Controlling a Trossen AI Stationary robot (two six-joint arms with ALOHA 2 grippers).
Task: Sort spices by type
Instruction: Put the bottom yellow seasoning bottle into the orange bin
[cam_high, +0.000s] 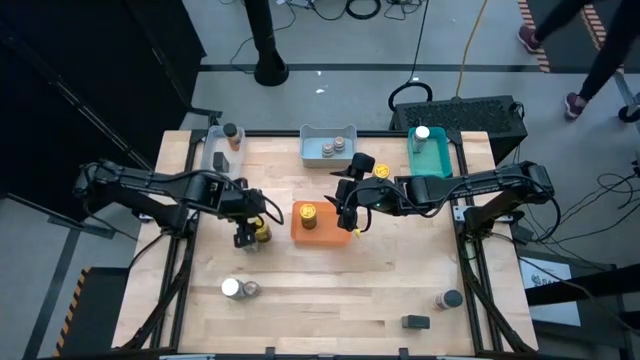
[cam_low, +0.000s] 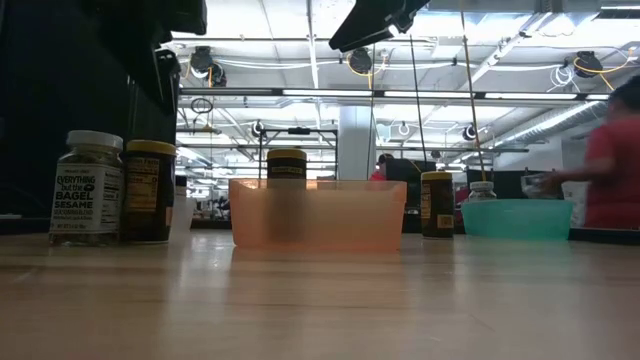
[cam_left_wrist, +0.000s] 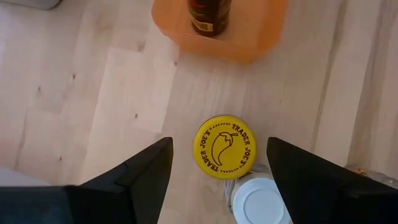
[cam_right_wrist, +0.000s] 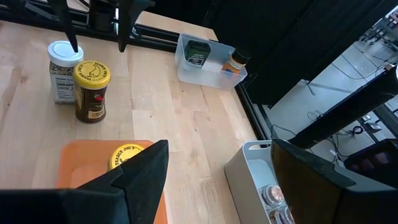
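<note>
My left gripper (cam_left_wrist: 219, 144) is open and points down over a dark jar with a yellow lid (cam_left_wrist: 224, 147) that stands on the table; one finger is on each side of the lid, touching nothing. A white-lidded jar (cam_left_wrist: 260, 199) stands right beside it. In the high view this gripper (cam_high: 246, 236) is left of the orange tray (cam_high: 335, 236). My right gripper (cam_right_wrist: 219, 149) is open and hovers above that tray, where another yellow-lidded jar (cam_right_wrist: 127, 155) stands upright. In the low view the two table jars (cam_low: 88, 187) (cam_low: 150, 190) stand left of the tray (cam_low: 318, 215).
At the far edge are a clear tray (cam_high: 222, 148) with a jar, a blue-grey tray (cam_high: 330, 147) with two grey-lidded jars, and a teal tray (cam_high: 430, 152) with a white-lidded jar. A yellow-lidded jar stands behind the right gripper. More jars (cam_high: 232, 288) (cam_high: 450, 298) stand near the front edge.
</note>
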